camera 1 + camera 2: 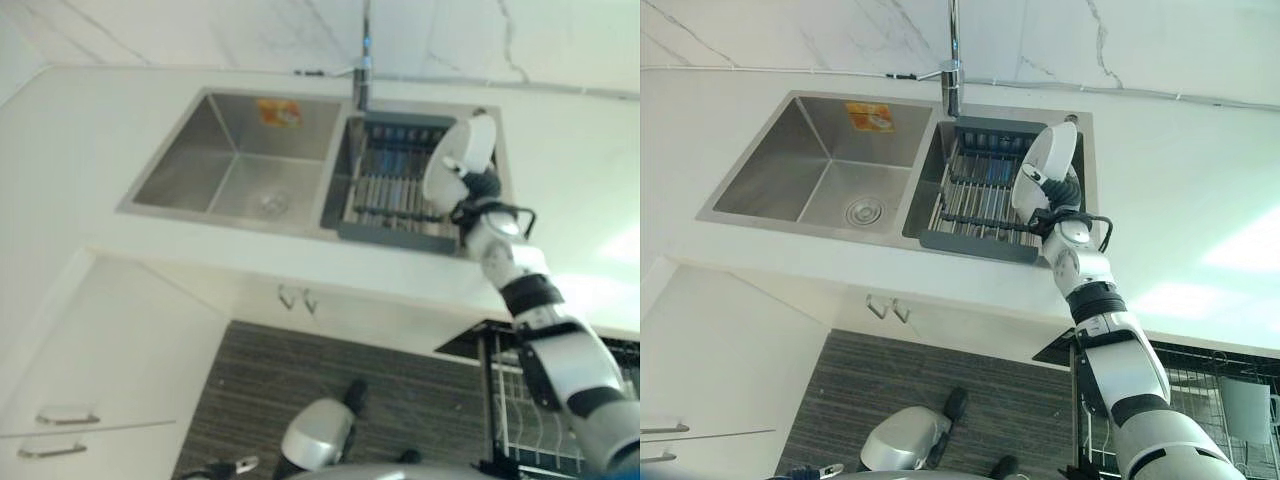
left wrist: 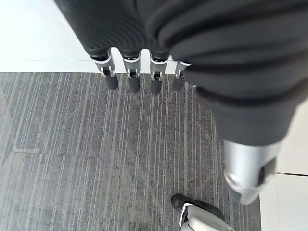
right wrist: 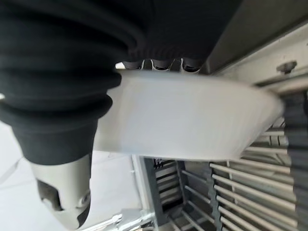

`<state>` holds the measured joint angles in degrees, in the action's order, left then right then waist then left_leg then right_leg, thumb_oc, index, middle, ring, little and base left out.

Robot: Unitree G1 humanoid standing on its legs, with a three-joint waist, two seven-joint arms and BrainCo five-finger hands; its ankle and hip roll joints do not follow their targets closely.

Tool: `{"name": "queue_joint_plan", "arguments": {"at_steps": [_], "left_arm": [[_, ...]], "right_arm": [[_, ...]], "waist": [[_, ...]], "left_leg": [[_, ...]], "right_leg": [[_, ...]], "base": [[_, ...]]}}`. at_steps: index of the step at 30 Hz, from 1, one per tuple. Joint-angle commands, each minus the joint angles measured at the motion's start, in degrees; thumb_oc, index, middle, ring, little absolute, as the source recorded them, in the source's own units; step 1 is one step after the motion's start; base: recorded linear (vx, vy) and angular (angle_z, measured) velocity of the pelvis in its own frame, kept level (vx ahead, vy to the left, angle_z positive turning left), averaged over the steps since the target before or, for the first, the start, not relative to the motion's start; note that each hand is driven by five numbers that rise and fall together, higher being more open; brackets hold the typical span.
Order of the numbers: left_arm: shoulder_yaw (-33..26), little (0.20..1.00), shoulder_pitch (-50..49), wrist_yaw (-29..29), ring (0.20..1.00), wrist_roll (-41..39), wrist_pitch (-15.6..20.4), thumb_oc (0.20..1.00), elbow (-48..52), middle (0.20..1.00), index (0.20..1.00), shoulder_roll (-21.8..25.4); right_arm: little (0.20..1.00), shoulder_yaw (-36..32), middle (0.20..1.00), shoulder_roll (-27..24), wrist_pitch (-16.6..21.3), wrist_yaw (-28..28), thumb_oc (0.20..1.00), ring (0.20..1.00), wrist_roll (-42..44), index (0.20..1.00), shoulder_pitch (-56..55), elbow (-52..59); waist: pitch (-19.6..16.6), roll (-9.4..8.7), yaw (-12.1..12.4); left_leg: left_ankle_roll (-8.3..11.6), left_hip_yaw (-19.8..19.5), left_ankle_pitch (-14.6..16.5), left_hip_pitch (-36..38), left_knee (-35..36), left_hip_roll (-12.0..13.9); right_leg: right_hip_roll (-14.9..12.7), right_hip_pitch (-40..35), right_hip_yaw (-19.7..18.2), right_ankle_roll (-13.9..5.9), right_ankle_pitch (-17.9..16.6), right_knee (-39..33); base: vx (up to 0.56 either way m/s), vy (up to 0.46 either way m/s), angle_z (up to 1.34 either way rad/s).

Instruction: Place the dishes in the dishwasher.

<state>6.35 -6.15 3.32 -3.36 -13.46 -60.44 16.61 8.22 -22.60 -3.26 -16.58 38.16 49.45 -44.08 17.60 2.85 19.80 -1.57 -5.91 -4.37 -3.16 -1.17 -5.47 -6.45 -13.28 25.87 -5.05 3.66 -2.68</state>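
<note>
A white plate (image 1: 460, 157) hangs tilted over the right end of the dark dish rack (image 1: 392, 190) that sits in the sink's right basin. My right hand (image 1: 1061, 197) is open around the white plate (image 3: 192, 120), its fingers (image 3: 154, 63) behind the rim and the thumb (image 3: 65, 197) on the near side. Below the counter at the lower right, the dishwasher's wire rack (image 1: 1215, 395) stands pulled out, with a pale dish (image 1: 1246, 408) in it. My left hand (image 2: 130, 72) hangs low over the striped floor with straight fingers and holds nothing.
The steel left basin (image 1: 235, 165) has a drain and an orange sticker. A faucet (image 1: 362, 65) rises between the basins at the back. White counter (image 1: 80, 140) surrounds the sink. White drawers with metal handles (image 1: 65, 415) stand at the lower left.
</note>
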Motion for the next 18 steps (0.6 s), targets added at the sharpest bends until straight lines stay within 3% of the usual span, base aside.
{"name": "queue_joint_plan", "arguments": {"at_steps": [1,9,18], "left_arm": [[4.71,1.000,-1.37,0.03,1.000,0.96,-0.09,1.000,-0.63,1.000,1.000,3.81],[4.59,1.000,-1.40,-0.65,1.000,0.34,-0.81,1.000,0.71,1.000,1.000,4.62],[3.53,1.000,-1.99,-1.06,1.000,2.22,0.05,1.000,0.52,1.000,1.000,4.86]], "right_arm": [[0.200,0.43,0.200,-3.92,2.17,1.48,0.200,0.200,-2.56,0.200,3.05,0.62],[0.200,1.16,0.200,-5.41,5.01,4.45,0.200,0.200,-5.02,0.200,5.32,-0.11],[0.200,1.12,0.200,-5.55,10.88,5.79,0.200,0.200,-4.26,0.200,4.87,2.03]], "waist": [[-3.01,1.55,1.90],[-2.41,2.12,2.27],[-2.92,1.38,2.48]], "left_leg": [[4.12,-0.62,0.53,-2.53,0.74,5.04],[4.22,-0.80,0.37,-3.29,0.26,4.74],[4.27,-0.11,0.33,-2.99,0.45,5.18]], "right_leg": [[-6.96,2.45,-0.54,-4.15,1.63,7.39],[-7.28,2.68,-0.34,-4.27,1.77,7.68],[-6.76,1.94,-0.10,-4.34,1.50,6.88]], "base": [[0.00,0.000,0.00],[0.00,-0.001,0.01],[-0.01,-0.034,0.06]]}}
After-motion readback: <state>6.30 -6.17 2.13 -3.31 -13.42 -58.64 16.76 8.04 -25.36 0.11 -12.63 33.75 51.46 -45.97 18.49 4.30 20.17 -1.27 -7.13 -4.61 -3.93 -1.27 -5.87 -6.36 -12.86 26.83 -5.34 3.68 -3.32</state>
